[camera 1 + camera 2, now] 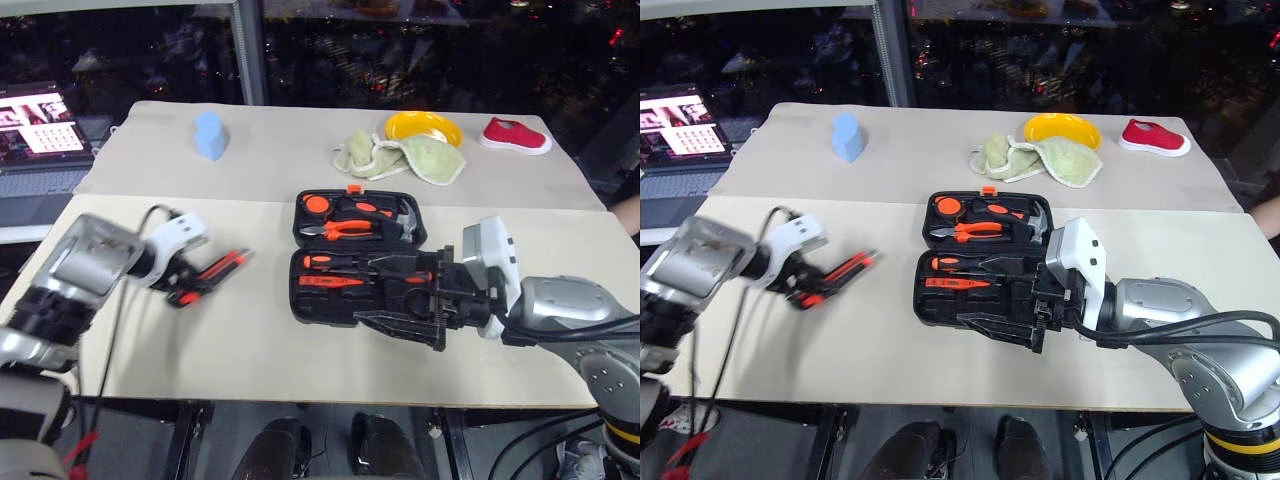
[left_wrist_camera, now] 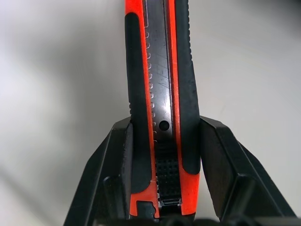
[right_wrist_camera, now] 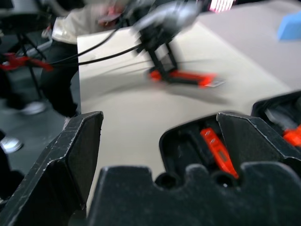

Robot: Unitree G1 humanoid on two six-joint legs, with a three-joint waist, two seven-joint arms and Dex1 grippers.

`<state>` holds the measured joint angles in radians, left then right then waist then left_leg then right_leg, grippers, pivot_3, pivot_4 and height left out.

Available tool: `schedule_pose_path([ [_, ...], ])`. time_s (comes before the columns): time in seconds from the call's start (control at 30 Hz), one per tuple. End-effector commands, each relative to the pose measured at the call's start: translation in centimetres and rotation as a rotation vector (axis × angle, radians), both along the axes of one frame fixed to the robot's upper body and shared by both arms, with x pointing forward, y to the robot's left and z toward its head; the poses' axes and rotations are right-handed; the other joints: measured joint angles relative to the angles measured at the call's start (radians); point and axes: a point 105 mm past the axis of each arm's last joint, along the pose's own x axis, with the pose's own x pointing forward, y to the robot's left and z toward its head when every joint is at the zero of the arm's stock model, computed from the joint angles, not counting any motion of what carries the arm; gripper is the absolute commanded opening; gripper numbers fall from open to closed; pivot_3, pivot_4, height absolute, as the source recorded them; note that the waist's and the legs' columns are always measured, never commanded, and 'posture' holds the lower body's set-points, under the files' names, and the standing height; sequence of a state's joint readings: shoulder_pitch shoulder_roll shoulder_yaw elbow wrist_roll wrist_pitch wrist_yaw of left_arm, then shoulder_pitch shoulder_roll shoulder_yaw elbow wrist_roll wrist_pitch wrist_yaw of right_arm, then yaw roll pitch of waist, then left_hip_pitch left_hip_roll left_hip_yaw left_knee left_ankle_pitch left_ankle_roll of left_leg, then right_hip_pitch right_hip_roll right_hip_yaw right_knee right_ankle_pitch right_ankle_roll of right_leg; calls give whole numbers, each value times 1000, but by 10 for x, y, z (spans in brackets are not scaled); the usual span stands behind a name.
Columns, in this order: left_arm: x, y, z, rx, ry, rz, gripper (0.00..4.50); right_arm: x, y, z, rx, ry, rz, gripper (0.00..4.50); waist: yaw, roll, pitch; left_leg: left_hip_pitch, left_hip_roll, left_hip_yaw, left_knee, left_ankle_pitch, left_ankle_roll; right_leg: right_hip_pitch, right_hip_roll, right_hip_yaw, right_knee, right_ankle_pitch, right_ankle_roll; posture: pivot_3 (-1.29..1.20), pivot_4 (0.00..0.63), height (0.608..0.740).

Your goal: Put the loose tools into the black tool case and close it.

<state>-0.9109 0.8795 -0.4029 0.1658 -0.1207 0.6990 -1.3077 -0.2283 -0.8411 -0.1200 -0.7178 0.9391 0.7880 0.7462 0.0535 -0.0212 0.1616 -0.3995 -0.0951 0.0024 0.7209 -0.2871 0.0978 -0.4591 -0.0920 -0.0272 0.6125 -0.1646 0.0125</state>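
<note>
The black tool case (image 1: 300, 300) lies open in the middle of the table, its orange latch at the far edge. Pliers (image 1: 347, 229) and a hammer sit in its far half, and orange-and-black screwdrivers (image 1: 335, 262) lie in slots of its near half. Left of the case, my left gripper (image 1: 186, 287) is shut on the orange-and-black utility knife (image 1: 220, 268), holding it low over the table. In the left wrist view both fingers press the knife's (image 2: 160, 94) sides near its rear end. My right gripper (image 1: 405, 305) stands open over the case's near right corner, with nothing between its fingers (image 3: 77, 146).
At the back of the table are a blue block (image 1: 210, 135), crumpled green cloths (image 1: 400, 157), a yellow plate (image 1: 423, 127) and a red shoe (image 1: 515, 135). A lit laptop (image 1: 40, 130) stands off the table's far left corner.
</note>
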Motion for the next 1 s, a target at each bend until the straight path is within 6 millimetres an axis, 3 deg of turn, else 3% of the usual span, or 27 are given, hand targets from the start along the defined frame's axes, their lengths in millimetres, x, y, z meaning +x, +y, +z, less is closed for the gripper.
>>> schedule_pose_path([
  [0.03, -7, -43, 16, 25, -54, -237, 1572, -3, -13, 0, -23, -15, -39, 4500, -5, 0, 0, 0, -1, 0, 0, 0, 2, 0, 0, 0, -1, 0, 1, 0, 150, 732],
  [0.17, -19, -86, 9, 81, -63, -464, 1572, -7, -22, -4, -32, 2, -88, 4500, -18, 0, 0, 0, -1, 1, -2, 0, 3, 0, 1, -1, -1, 1, 1, 0, 150, 732],
  [0.3, -26, -112, -15, 182, -17, -505, 1572, -14, -27, -4, -29, 2, -139, 4500, -21, 0, 0, 0, 0, 1, -3, 1, 2, 0, 1, 1, -3, 0, 1, 0, 150, 732],
  [0.47, -48, -124, -31, 208, 99, -524, 1572, -20, -30, -3, -19, 1, -192, 4500, -16, 0, 0, 2, 0, 1, -3, 0, 3, 2, 0, 2, -1, 0, 1, 0, 150, 732],
  [0.67, -46, -144, -36, 169, 145, -465, 1572, -23, -32, -3, -7, -3, -240, 4500, -14, 1, 0, 4, 1, 1, 0, 0, 4, 5, 1, 3, 0, 0, 1, 0, 150, 732],
  [1.0, -39, -147, -42, 189, 143, -447, 1572, -21, -31, -1, 5, -17, -265, 4500, -13, 1, 0, 3, 1, 1, 0, 0, 4, 3, 1, 3, 0, 0, 1, 0, 150, 732],
])
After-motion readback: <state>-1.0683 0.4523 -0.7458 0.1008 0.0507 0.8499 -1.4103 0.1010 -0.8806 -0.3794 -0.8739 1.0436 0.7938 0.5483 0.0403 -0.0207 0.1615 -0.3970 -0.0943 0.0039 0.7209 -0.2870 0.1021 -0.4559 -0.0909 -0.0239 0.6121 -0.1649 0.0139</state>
